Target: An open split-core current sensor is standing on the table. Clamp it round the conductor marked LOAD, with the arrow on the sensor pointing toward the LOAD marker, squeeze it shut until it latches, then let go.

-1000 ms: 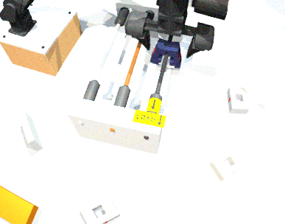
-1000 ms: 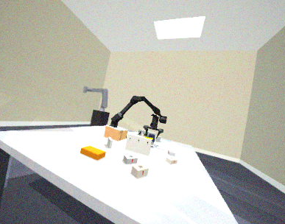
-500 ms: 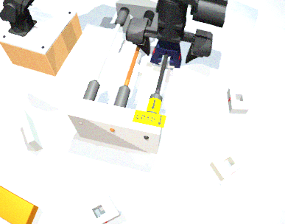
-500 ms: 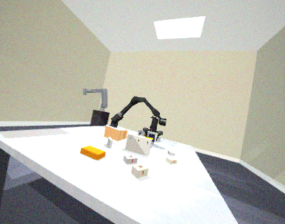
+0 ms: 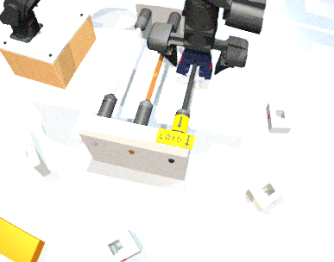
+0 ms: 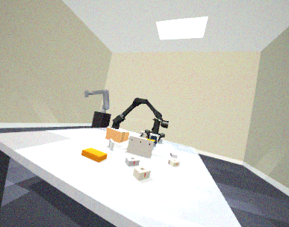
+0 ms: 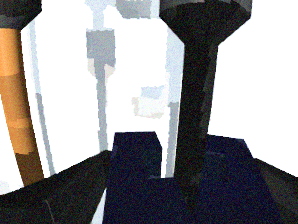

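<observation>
The sensor (image 5: 197,60) (image 7: 135,160) is a dark navy block with red marks on its sides. It straddles the black LOAD conductor (image 5: 189,90) (image 7: 197,85), which runs through the gap between its two parted halves. Its arrow cannot be made out. My gripper (image 5: 195,66) (image 7: 180,161) is open, with one black finger on each side of the sensor; whether they touch it is unclear. In the exterior view the sensor is small and partly hidden. The yellow LOAD marker (image 5: 175,139) sits on the near panel, with an arrow tag on the conductor's end above it.
An orange conductor (image 5: 154,79) (image 7: 12,90) and a white one run left of the LOAD conductor. The pale panel (image 5: 135,151) (image 6: 140,146) holds their near ends. Several small pale blocks with square holes lie around. A wooden box (image 5: 74,52) and a yellow-orange block (image 5: 18,237) (image 6: 94,154) stand left.
</observation>
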Controlling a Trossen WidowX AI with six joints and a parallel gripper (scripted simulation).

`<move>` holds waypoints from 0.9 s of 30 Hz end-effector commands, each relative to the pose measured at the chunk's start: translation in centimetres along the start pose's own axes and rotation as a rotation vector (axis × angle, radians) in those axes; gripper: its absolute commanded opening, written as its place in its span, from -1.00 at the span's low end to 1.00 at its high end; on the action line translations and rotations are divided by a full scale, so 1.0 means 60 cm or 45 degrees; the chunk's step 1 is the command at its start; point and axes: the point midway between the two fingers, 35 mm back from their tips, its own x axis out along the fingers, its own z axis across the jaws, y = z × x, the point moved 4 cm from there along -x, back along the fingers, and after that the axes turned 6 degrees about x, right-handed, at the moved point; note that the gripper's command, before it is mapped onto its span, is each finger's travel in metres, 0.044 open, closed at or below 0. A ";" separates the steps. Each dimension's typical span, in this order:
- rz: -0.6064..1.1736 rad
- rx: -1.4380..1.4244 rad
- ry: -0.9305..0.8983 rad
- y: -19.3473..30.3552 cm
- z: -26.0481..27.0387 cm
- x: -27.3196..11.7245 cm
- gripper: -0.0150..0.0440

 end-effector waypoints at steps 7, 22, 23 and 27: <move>0.000 0.000 0.001 0.000 0.000 -0.001 0.62; 0.000 0.000 0.001 0.000 0.000 -0.001 0.28; 0.000 0.000 0.001 0.000 0.000 -0.001 0.25; 0.000 0.001 0.004 0.000 0.000 -0.002 0.03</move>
